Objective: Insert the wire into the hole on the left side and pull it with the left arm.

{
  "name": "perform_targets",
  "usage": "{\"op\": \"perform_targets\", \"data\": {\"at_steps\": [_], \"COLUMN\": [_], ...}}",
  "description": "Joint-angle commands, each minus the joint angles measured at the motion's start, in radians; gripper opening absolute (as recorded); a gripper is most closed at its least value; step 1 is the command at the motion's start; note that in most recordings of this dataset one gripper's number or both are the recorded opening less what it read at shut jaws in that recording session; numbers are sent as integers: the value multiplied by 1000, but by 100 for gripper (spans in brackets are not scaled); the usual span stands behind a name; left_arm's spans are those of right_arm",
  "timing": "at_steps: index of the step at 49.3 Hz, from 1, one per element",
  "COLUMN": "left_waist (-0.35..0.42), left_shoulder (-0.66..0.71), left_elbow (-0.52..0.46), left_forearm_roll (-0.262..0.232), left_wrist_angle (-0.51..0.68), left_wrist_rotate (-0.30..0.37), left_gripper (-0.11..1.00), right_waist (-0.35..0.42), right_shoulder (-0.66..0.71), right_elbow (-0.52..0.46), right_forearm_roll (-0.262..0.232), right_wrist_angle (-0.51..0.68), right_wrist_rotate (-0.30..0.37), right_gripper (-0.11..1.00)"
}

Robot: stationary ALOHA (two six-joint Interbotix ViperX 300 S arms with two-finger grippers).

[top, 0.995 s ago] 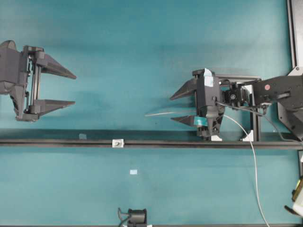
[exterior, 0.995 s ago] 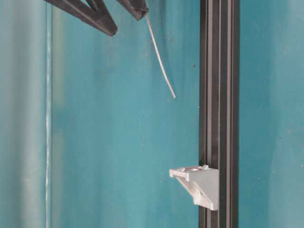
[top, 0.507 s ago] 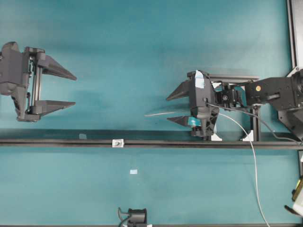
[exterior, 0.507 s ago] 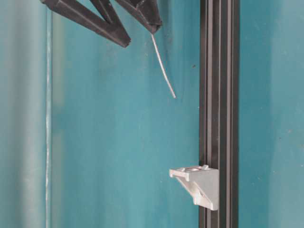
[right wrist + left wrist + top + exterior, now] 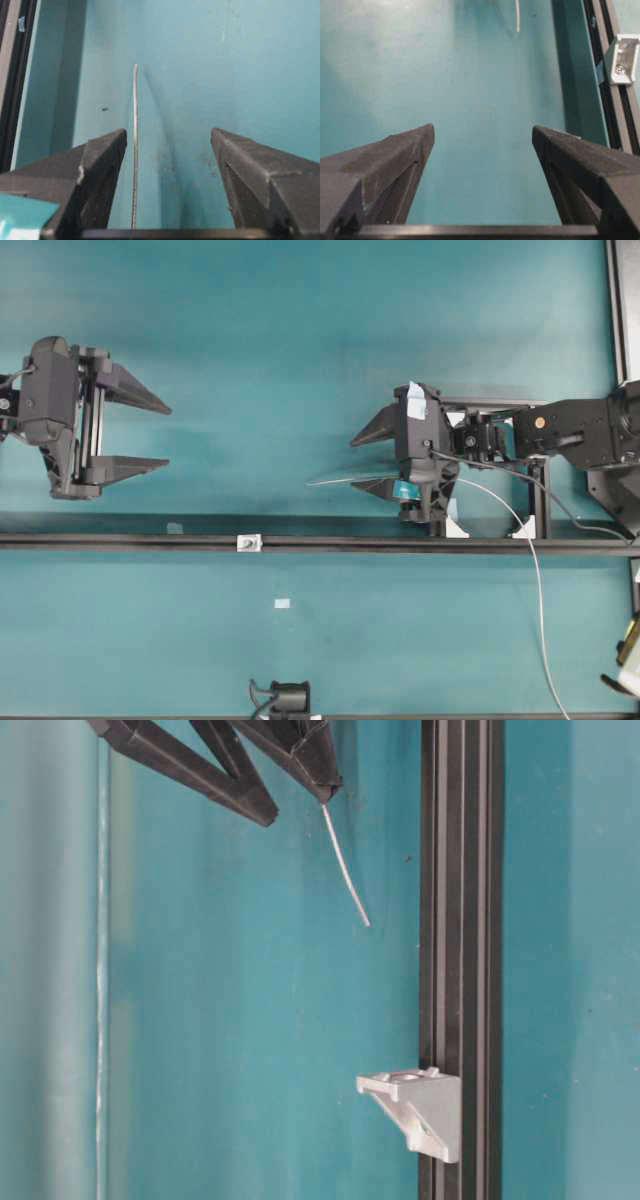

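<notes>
Right gripper (image 5: 365, 460) now further left, wire (image 5: 134, 150) between its parted fingers.

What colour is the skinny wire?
Silver-grey. The wire shows best in the right wrist view, against the teal table.

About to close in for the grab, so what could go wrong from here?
The thin silver-grey wire lies hard against one finger of the open right claw, not centred, so closing may push it aside. Its free tip points roughly toward the small white block on the black rail.
</notes>
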Motion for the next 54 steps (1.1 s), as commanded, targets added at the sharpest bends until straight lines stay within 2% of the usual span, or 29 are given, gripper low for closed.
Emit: {"op": "perform_targets", "data": {"at_steps": [1,11,14,17,24,29,54], "left_waist": [3,3,3,3,3,3,3], "left_shoulder": [-5,-5,-5,-5,-5,-5,-5], "left_elbow": [-18,-18,-18,-18,-18,-17,-14], "left_forearm_roll": [-3,-3,-2,-3,-3,-3,-3], "left_wrist_angle": [-11,-9,-9,-11,-11,-11,-11], "left_wrist_rotate": [0,0,0,0,-2,0,-2], "left_gripper": [68,68,68,68,68,68,68], "right_waist": [-2,-2,-2,-2,-2,-2,-2], "right_shoulder": [-5,12,11,11,11,11,11], "right_elbow": [-15,-18,-21,-23,-23,-20,-17], "right_forearm_roll": [2,3,2,2,2,0,-2], "right_wrist_angle": [-9,-9,-11,-17,-48,-71,-69], "right_wrist_rotate": [0,0,0,0,0,0,0], "right_gripper": [76,75,72,60,19,3,0]}}
